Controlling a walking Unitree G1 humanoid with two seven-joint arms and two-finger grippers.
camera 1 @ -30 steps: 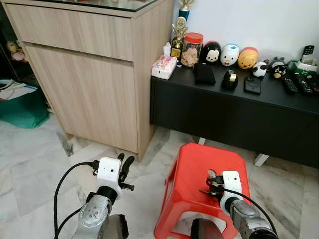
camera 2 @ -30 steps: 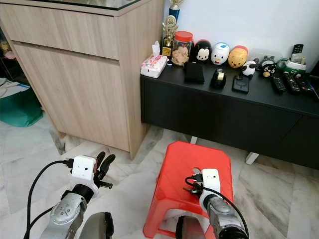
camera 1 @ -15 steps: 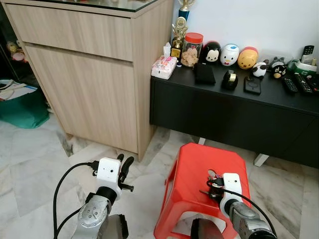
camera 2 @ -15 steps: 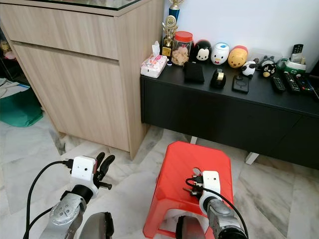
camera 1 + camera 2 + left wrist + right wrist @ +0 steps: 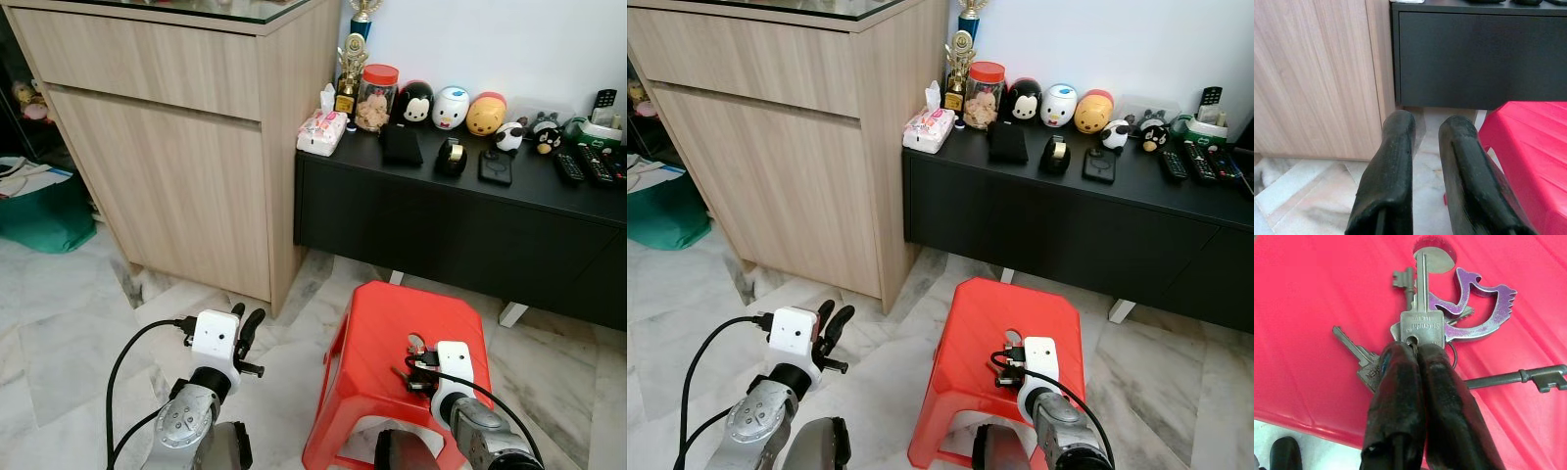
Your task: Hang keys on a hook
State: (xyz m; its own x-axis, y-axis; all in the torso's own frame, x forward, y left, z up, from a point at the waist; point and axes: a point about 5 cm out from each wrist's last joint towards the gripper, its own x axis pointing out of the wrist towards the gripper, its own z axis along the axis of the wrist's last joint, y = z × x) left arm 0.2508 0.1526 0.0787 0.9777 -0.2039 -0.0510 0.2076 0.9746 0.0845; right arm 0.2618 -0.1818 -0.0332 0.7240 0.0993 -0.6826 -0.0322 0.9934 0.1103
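Note:
A bunch of metal keys (image 5: 1422,325) with a purple cut-out keychain (image 5: 1479,308) lies on the top of a red plastic stool (image 5: 372,323). My right gripper (image 5: 1415,350) is shut on the bunch at the head of the large silver key, low over the stool's near half (image 5: 416,364). Other keys fan out flat on the red surface. My left gripper (image 5: 245,318) hangs idle over the marble floor left of the stool. Its fingers (image 5: 1396,147) stand slightly open with nothing between them.
A tall wooden cabinet (image 5: 186,147) stands at the left. A low black console (image 5: 460,215) behind the stool carries toy figures, a jar, tissues and remotes. A green bag (image 5: 44,211) sits at the far left. Marble floor (image 5: 69,333) lies around the stool.
My right gripper has stayed still over the stool with the keys pinched in it. The left arm has not visibly moved.

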